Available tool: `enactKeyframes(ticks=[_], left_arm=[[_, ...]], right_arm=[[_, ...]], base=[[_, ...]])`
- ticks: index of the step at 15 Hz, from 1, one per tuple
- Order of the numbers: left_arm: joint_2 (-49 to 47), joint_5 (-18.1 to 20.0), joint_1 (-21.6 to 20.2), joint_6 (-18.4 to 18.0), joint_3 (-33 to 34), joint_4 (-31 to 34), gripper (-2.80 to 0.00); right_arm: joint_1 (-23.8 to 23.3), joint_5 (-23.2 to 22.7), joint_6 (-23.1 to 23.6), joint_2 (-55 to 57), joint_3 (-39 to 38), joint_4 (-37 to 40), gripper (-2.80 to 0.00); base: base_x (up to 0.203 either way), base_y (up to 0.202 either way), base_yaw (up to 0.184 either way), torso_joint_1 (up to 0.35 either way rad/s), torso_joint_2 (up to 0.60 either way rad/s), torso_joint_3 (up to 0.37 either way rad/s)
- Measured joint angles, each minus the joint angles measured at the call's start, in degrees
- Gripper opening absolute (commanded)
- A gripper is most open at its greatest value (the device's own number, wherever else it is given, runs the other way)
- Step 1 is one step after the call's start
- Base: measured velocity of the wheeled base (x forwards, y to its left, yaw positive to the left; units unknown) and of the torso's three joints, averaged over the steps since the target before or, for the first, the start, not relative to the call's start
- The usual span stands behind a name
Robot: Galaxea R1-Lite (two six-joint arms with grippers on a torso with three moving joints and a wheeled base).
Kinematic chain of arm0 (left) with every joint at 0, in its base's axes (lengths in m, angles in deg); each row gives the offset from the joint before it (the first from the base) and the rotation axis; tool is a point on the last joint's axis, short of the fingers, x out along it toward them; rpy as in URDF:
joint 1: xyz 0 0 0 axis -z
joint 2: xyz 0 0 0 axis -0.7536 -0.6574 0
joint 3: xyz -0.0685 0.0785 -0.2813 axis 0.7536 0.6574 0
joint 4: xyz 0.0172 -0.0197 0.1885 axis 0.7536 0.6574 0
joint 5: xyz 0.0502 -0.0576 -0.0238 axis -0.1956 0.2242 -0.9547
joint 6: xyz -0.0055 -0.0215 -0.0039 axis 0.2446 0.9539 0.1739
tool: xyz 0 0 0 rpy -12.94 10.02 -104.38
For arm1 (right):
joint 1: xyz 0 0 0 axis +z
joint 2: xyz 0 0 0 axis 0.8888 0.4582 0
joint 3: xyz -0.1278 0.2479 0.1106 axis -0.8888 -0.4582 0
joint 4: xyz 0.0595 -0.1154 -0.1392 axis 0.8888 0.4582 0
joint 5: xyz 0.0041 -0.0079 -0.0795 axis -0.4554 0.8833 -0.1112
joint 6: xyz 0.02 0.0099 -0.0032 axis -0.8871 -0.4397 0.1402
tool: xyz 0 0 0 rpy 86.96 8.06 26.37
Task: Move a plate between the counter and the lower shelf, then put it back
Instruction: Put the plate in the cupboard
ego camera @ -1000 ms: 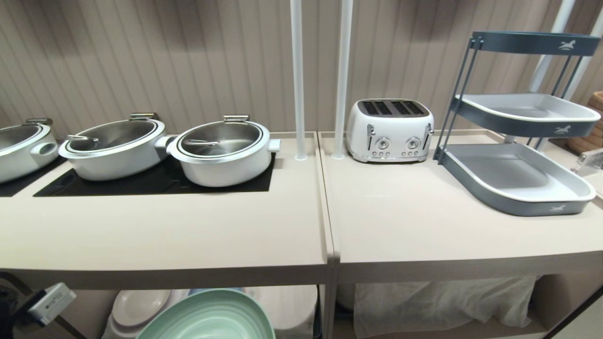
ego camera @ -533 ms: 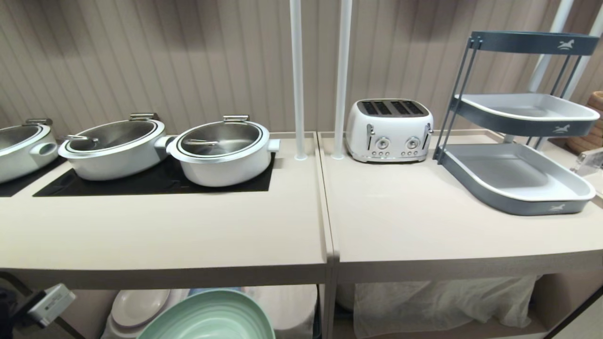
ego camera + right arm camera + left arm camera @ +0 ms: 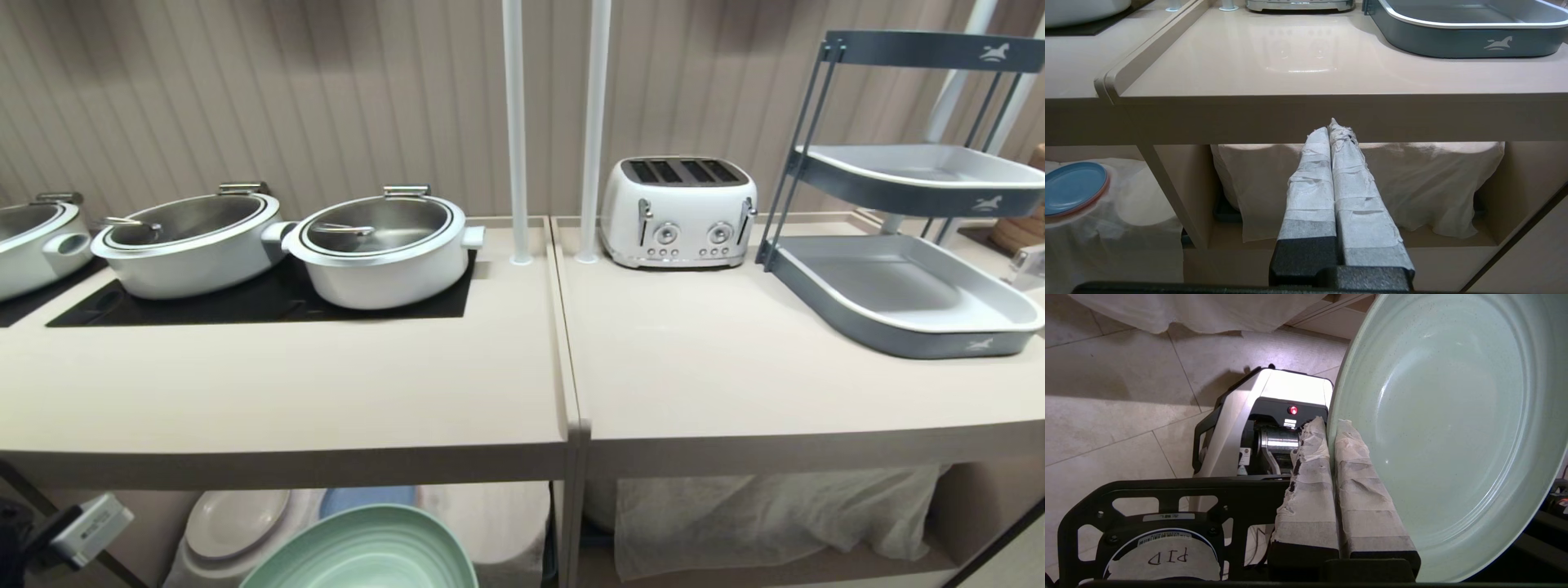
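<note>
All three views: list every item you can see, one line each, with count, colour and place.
plate: one, mint green, pinched at the rim, below counter level.
counter: one, beige.
lower shelf: one, beige, white cloth draped inside.
pots: three, white, on the black cooktop.
toaster: one, white, at the counter's back.
tiered tray rack: one, grey, counter's right end.
blue plate: one, under the counter.
beige-grey plate: one, under the counter.
left gripper: shut on the plate.
right gripper: shut, empty.

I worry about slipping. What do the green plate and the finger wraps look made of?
The plate looks like matte plastic with faint speckles and soft highlights. The left gripper pads appear wrapped in crinkled, fraying paper-like tape.
</note>
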Motion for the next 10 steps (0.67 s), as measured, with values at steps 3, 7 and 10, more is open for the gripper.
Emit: enactKeyframes(ticks=[3, 7, 10], left_arm=[[0.0, 0.0, 0.0, 0.1, 0.0, 0.0, -2.80], [0.1, 0.0, -0.1, 0.3, 0.0, 0.1, -2.80], [0.4, -0.1, -0.1, 0.3, 0.0, 0.1, -2.80]], right_arm=[[0.0, 0.0, -0.1, 0.0, 0.0, 0.0, -2.80], [0.0, 0.0, -0.1, 0.0, 0.0, 0.0, -2.80], [0.0, 0.0, -0.1, 0.0, 0.0, 0.0, -2.80]], base=[[0.000, 0.000, 0.000, -0.146, 0.31, 0.160], [0.000, 0.000, 0.000, -0.152, 0.33, 0.173], [0.000, 0.000, 0.000, -0.162, 0.35, 0.193]])
